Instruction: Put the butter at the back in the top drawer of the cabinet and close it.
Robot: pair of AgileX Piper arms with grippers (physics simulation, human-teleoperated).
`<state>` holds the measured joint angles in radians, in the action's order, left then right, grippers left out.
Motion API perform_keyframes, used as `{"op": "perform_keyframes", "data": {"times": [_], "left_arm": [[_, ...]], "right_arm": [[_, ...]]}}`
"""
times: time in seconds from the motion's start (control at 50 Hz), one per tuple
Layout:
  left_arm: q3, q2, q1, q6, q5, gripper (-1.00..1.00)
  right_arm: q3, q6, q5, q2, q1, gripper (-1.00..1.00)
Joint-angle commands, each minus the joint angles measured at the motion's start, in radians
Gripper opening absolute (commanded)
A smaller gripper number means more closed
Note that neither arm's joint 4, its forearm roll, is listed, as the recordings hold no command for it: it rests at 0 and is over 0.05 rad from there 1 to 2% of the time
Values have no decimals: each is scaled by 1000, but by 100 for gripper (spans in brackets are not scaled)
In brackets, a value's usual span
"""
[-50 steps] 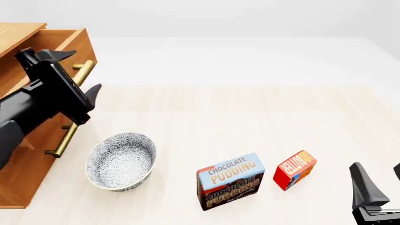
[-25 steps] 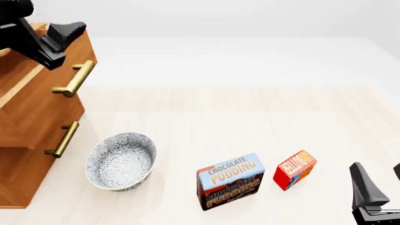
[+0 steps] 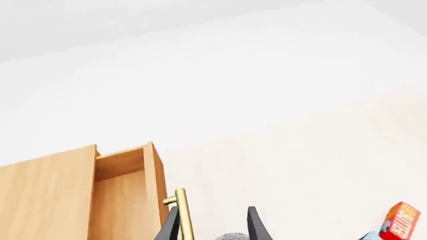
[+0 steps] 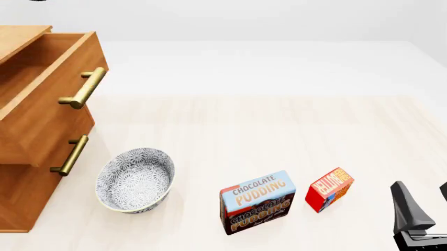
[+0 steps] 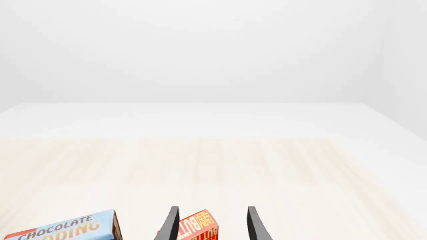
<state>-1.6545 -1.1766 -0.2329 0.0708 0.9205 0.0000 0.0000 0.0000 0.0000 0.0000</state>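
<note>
The butter (image 4: 330,189), a small red box with an orange face, stands on the table to the right of the pudding box. It also shows in the right wrist view (image 5: 200,229), in line with my right gripper's fingers and beyond their tips. My right gripper (image 4: 424,206) (image 5: 213,225) is open and empty, near the table's front right, right of the butter. The cabinet (image 4: 21,183) stands at the left with its top drawer (image 4: 42,99) pulled open and its inside mostly hidden. My left gripper (image 3: 213,227) is open and empty, high above the cabinet (image 3: 47,200), out of the front view.
A patterned bowl (image 4: 135,179) sits in front of the cabinet. The chocolate pudding box (image 4: 257,201) stands between the bowl and the butter. The brass handles (image 4: 84,88) stick out from the drawer fronts. The light wood table (image 4: 279,130) runs back to a white surface.
My left arm has lifted up and away from the top drawer's handle and left the front view. The drawer stays open. The right arm and the boxes have not moved.
</note>
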Motion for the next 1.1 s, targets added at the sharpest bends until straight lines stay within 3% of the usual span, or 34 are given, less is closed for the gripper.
{"op": "perform_keyframes", "data": {"times": [0.02,0.08,0.12,0.16,0.3,0.34,0.72,1.1], "left_arm": [[-71,-29,50,-169,110,100],[-72,-36,49,-207,122,100],[-46,-59,43,-284,150,100],[-86,-51,37,-298,154,100],[-102,-44,109,-271,181,100],[-82,-57,98,-298,190,100],[-121,-85,139,-316,209,100],[-156,-124,190,-297,229,100]], "right_arm": [[0,0,0,0,0,100],[0,0,0,0,0,100],[0,0,0,0,0,100],[0,0,0,0,0,100],[0,0,0,0,0,100],[0,0,0,0,0,100],[0,0,0,0,0,100],[0,0,0,0,0,100]]}}
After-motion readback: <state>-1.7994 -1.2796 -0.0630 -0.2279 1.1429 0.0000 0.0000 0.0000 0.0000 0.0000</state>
